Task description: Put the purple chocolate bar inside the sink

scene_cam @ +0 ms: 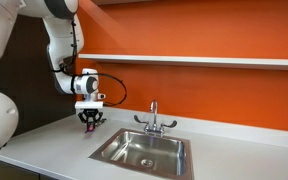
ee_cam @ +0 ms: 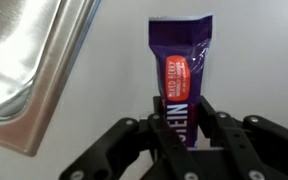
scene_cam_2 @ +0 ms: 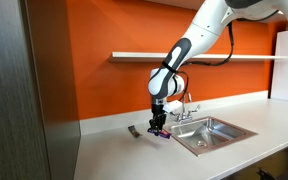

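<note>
The purple chocolate bar (ee_cam: 181, 75) has a red label and stands lengthwise between my gripper's (ee_cam: 182, 128) black fingers, which press on both of its long sides. In both exterior views the gripper (scene_cam: 89, 123) (scene_cam_2: 159, 128) is a little above the white counter, just beside the sink's near corner, with a bit of purple (scene_cam_2: 163, 136) showing under the fingertips. The bar is off the counter. The stainless steel sink (scene_cam: 144, 150) (scene_cam_2: 215, 132) is empty; its rim (ee_cam: 46, 75) runs along the left of the wrist view.
A slim dark bar (scene_cam_2: 133, 130) lies on the counter beside the gripper, away from the sink. A chrome two-handled faucet (scene_cam: 154, 120) (scene_cam_2: 188, 106) stands behind the basin. An orange wall with a white shelf (scene_cam: 204, 60) is at the back.
</note>
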`<action>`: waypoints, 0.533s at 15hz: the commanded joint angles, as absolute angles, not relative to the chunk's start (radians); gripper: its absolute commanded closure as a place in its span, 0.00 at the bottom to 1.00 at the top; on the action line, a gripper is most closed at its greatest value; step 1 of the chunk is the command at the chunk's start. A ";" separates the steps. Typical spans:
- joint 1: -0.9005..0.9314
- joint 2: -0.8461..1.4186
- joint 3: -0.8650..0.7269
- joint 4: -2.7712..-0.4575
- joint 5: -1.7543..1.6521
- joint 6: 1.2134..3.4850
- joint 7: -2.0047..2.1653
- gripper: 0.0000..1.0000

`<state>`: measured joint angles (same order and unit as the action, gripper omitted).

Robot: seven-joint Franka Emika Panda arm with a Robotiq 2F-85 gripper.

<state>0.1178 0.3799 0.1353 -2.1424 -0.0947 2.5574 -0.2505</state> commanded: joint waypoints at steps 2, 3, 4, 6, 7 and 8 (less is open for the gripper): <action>0.099 0.295 0.105 -2.254 -0.077 2.622 -0.153 0.88; 0.096 0.285 0.096 -2.272 -0.074 2.636 -0.137 0.88; 0.096 0.274 0.085 -2.291 -0.075 2.648 -0.116 0.88; 0.091 0.256 0.068 -2.325 -0.075 2.669 -0.085 0.88; 0.089 0.246 0.059 -2.341 -0.076 2.677 -0.069 0.88; 0.086 0.236 0.052 -2.357 -0.074 2.685 -0.058 0.88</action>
<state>0.1001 0.3023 0.0627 -2.2842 -0.0819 2.6536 -0.1114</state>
